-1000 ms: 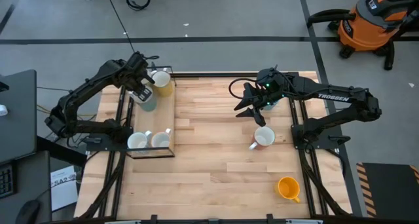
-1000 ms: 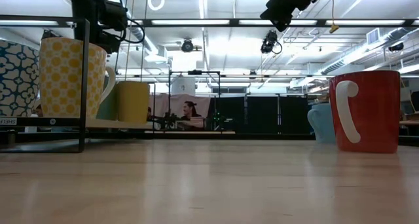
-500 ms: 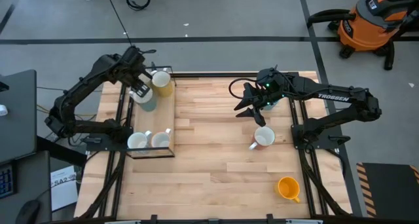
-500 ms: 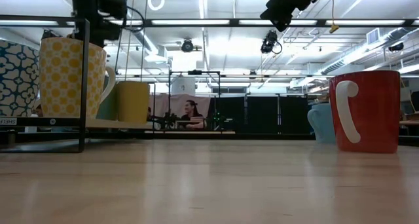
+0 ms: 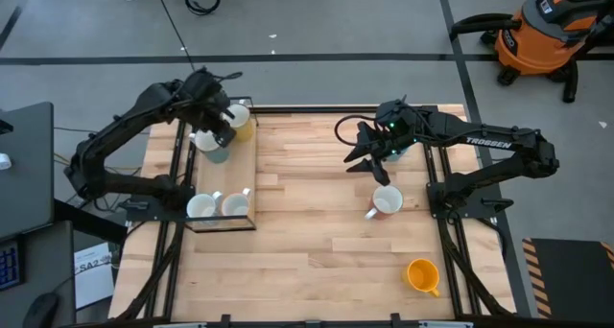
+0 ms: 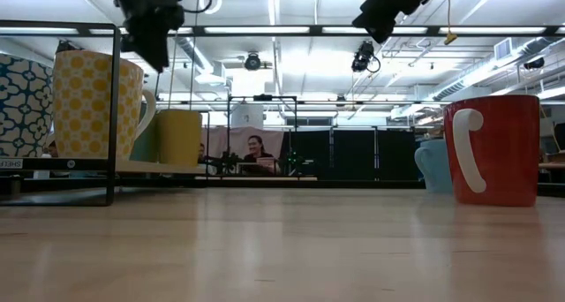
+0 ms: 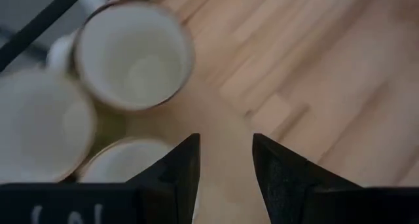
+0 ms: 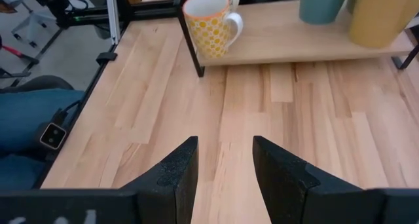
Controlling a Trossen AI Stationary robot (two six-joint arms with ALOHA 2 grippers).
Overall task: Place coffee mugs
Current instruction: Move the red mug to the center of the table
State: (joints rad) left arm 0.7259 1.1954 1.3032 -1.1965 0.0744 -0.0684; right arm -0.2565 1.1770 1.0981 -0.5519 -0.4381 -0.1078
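1. At the table's far left corner, the left gripper [image 5: 226, 128] hangs over the rack [image 5: 251, 218], above the cluster of mugs at its far end. Its fingers [image 7: 185, 165] stand apart with bare wood between them, and nothing is in them.
2. Beneath that gripper, the pale yellow mug [image 5: 239, 123] and the teal mug [image 5: 216, 152] stand upright on the rack's shelf, close together. A third, pale mug sits between them, mostly covered by the arm.
3. In the left wrist view, three pale mug mouths [image 7: 133, 56] crowd together, seen from above; the picture is too blurred to tell which mug is which.
4. At the rack's near end, two more mugs stand side by side: the yellow-dotted white mug [image 6: 88, 105] and the blue-and-white patterned mug [image 6: 24, 105].
5. Over the table's far right part, the right gripper [image 5: 366, 159] hovers in the air, well above the wood. Its fingers [image 8: 178, 170] are parted and empty.
6. Just behind that gripper, the light blue mug [image 6: 433, 165] stands on the table, largely hidden by the arm from above.
7. Nearer the middle right, a white-mouthed mug with red sides [image 5: 387, 200] stands upright on the table, its handle [image 5: 370, 213] pointing toward the near left.
8. Near the right front corner, the orange mug [image 5: 422, 274] rests on the table well apart from the rest.
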